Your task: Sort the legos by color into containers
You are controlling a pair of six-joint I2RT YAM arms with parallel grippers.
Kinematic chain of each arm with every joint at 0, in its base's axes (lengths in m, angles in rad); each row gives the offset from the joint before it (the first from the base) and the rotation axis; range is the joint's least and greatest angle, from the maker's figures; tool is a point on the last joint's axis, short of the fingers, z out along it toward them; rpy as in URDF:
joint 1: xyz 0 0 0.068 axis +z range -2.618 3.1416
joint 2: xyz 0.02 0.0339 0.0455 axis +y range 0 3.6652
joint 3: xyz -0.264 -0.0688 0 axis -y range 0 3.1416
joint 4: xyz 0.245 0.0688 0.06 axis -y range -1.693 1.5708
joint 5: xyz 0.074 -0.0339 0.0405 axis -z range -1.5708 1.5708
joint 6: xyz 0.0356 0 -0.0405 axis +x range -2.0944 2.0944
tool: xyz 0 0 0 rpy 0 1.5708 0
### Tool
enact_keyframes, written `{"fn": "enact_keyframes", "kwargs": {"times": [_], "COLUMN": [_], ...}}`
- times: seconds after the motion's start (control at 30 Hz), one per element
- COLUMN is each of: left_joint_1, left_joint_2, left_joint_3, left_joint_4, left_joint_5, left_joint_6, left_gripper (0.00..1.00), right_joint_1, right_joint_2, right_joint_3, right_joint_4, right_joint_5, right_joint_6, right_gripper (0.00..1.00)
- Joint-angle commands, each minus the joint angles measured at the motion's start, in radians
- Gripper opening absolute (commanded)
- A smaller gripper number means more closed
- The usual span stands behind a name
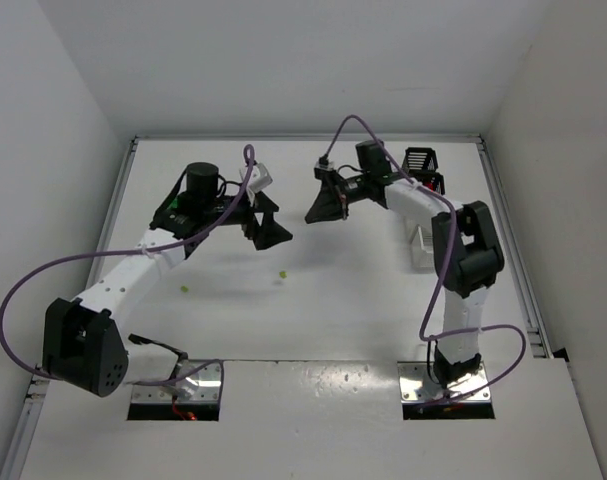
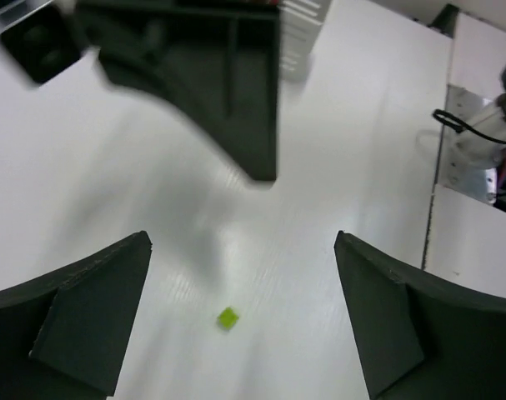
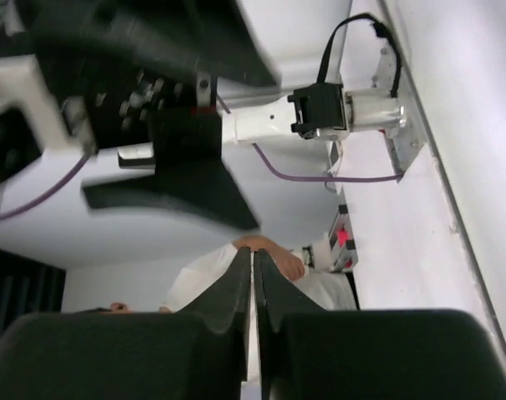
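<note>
Sorting looks unfinished: two lime legos lie loose mid-frame, well apart from the containers at upper right. Left gripper gapes empty above one; right gripper is clenched, no brick visible.

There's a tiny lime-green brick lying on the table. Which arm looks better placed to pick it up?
The left arm. Its wrist view shows the lime brick framed between its wide-open jaws. The right arm has shut jaws, and its wrist view shows no brick.

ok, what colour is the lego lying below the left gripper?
Lime-yellow. The lego shows best in the left wrist view, on the table between the open left gripper fingers.
</note>
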Motion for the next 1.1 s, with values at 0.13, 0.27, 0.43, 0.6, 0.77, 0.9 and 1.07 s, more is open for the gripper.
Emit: {"fn": "enact_keyframes", "kwargs": {"times": [0.13,0.27,0.43,0.6,0.77,0.9,1.07], "left_joint_1": [0.066,0.106,0.131,0.151,0.270,0.469,0.612], "left_joint_2": [-0.051,-0.072,-0.127,-0.135,-0.091,-0.059,0.010], "left_joint_3": [-0.017,-0.017,-0.017,0.021,0.089,0.116,0.126], "left_joint_4": [-0.106,-0.189,-0.198,-0.276,-0.418,-0.461,-0.461], "left_joint_5": [-0.138,-0.200,-0.343,-0.564,-0.567,-0.392,-0.197], "left_joint_6": [-0.026,0.007,-0.070,-0.114,-0.079,-0.079,-0.088], "left_gripper": [1.00,1.00,1.00,1.00,1.00,1.00,1.00], "right_joint_1": [-0.213,-0.283,-0.197,-0.082,0.111,0.263,0.458], "right_joint_2": [-0.225,-0.265,-0.299,-0.430,-0.598,-0.621,-0.618], "right_joint_3": [-0.126,0.001,0.144,0.003,-0.224,-0.298,-0.391], "right_joint_4": [-0.133,-0.623,-0.917,-0.959,-0.839,-0.818,-0.757], "right_joint_5": [0.023,0.409,1.031,0.946,0.907,0.858,0.899], "right_joint_6": [-0.167,-0.614,-1.176,-1.554,-1.757,-1.867,-1.999], "right_gripper": [0.00,0.00,0.00,0.19,0.43,0.45,0.45]}}
